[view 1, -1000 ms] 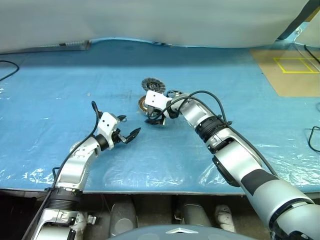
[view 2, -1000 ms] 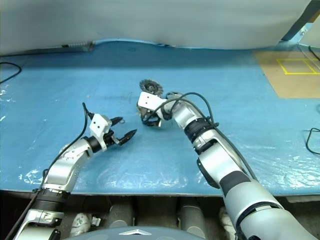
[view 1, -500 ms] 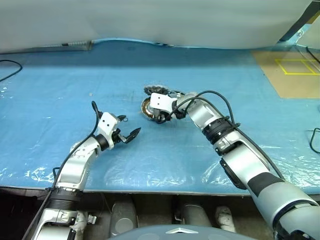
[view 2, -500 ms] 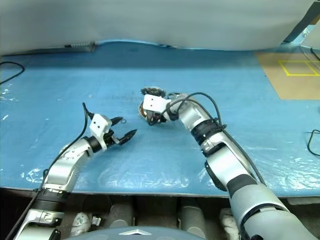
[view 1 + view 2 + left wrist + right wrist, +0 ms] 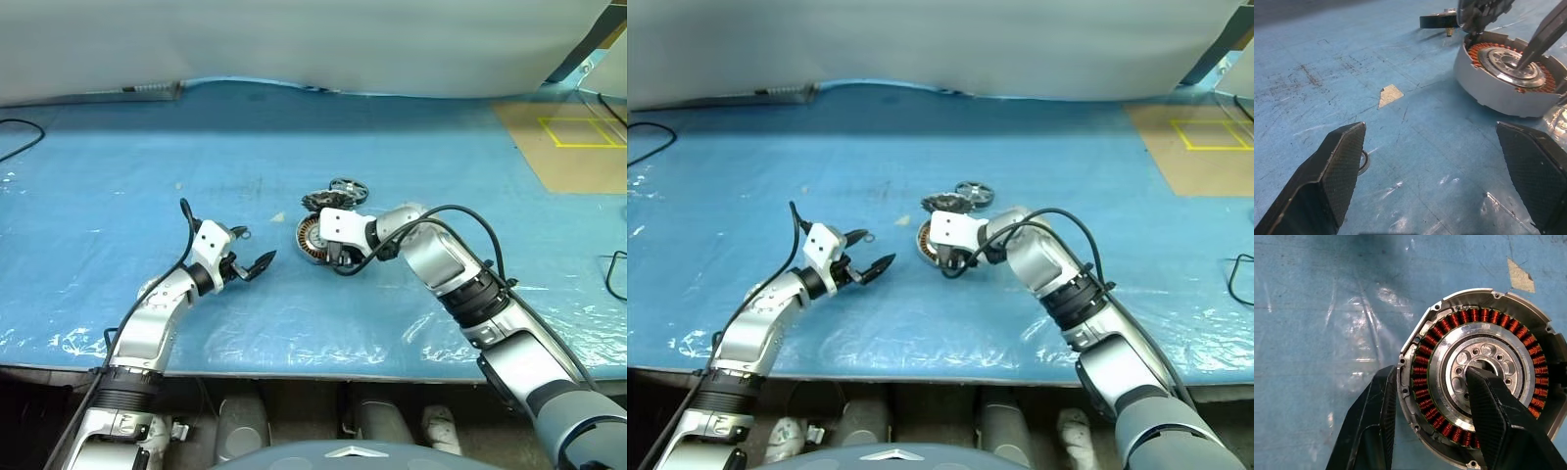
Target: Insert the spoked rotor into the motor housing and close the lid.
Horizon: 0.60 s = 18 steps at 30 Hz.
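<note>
Right gripper point(image 5: 1432, 423): fingers clamped across the wall of the motor housing point(image 5: 1484, 377), one finger point(image 5: 1376, 421) against the outer rim, the other point(image 5: 1493, 416) planted inside on the central hub, so the ring of copper windings sits between them. Housing: round, tipped up in the right gripper's grip, open face leaning toward the robot's left; whether it is lifted off the blue table cover cannot be told. Lid point(image 5: 318, 201): finned silver disc, joined at the housing's far edge, standing raised behind it rather than closed over the opening. Spoked rotor point(image 5: 348, 188): dark thin-rimmed wheel, lying flat on the cover just beyond the lid, apart from both grippers. Left gripper point(image 5: 257, 262): fingers spread wide and holding nothing, hovering low over the cover, pointing toward the housing, which lies near it to the robot's right, clearly apart from the fingertips. Small pale patch point(image 5: 1390, 95) on the cover, between the left gripper and the housing.
</note>
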{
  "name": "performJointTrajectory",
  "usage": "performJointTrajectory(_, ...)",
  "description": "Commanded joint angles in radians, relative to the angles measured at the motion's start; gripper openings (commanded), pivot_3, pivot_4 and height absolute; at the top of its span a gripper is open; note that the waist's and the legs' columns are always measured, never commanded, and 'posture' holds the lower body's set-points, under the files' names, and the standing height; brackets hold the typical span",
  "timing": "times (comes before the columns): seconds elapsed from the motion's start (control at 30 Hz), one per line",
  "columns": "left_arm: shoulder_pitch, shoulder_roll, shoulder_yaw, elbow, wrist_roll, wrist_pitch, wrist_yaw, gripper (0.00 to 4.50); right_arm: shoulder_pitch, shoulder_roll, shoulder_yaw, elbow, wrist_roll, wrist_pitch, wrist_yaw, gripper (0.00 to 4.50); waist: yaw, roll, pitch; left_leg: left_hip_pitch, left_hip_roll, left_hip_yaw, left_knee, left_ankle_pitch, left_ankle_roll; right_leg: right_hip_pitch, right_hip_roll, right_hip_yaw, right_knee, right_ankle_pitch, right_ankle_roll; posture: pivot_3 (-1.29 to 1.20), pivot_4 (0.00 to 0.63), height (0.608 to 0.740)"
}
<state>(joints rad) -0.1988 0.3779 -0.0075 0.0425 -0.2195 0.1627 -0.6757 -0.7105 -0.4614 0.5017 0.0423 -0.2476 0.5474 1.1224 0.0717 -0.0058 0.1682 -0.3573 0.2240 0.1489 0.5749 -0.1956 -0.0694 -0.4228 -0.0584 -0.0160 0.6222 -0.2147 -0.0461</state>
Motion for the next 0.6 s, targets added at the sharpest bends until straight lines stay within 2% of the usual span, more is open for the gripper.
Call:
performJointTrajectory(0.03,-0.014,0.001,0.002,-0.009,-0.009,-0.007,-0.007,4.50,0.057,-0.023,0.030,-0.049,0.012,0.068,0.027,1.81,0.000,0.000,0.000,0.000,0.000,0.000,0.000,0.000,0.000,0.000,0.000,0.000,0.000,0.000,0.000,0.00,0.150,0.740)
performJointTrajectory(0.2,-0.023,0.002,-0.002,0.003,-0.008,-0.010,-0.015,4.50,0.033,0.017,-0.006,-0.107,0.048,0.155,-0.007,1.81,-0.003,0.000,0.000,0.001,0.000,0.000,-0.002,0.000,0.000,0.000,0.001,0.000,-0.001,0.000,0.000,0.00,0.150,0.740)
performJointTrajectory(0.23,-0.025,0.001,-0.003,0.006,-0.007,-0.011,-0.017,4.50,0.026,0.024,-0.012,-0.114,0.053,0.172,-0.014,2.53,-0.003,0.000,0.000,0.001,0.000,0.000,-0.002,0.000,0.000,0.000,0.001,0.000,-0.001,0.000,0.000,0.00,0.150,0.740)
performJointTrajectory(0.3,-0.032,0.001,-0.004,0.014,-0.006,-0.015,-0.023,4.50,0.009,0.036,-0.029,-0.133,0.065,0.209,-0.028,3.05,-0.003,0.000,0.000,0.001,0.000,0.000,-0.002,0.000,0.000,-0.001,0.001,0.000,-0.001,0.000,0.000,0.00,0.150,0.740)
performJointTrajectory(0.43,-0.036,0.001,-0.004,0.021,-0.007,-0.018,-0.031,4.50,-0.014,0.043,-0.062,-0.176,0.108,0.283,-0.041,4.41,-0.003,0.000,0.000,-0.001,0.000,0.001,-0.003,0.000,0.000,-0.002,0.001,0.000,-0.002,0.000,0.000,0.00,0.150,0.740)
performJointTrajectory(0.6,-0.038,0.016,0.013,0.032,-0.007,-0.019,-0.032,4.50,-0.003,0.039,-0.213,-0.323,0.266,0.449,-0.039,4.41,-0.003,0.000,0.001,-0.002,0.000,0.001,-0.004,0.000,0.000,-0.003,0.001,0.000,-0.002,0.000,0.000,0.00,0.150,0.740)
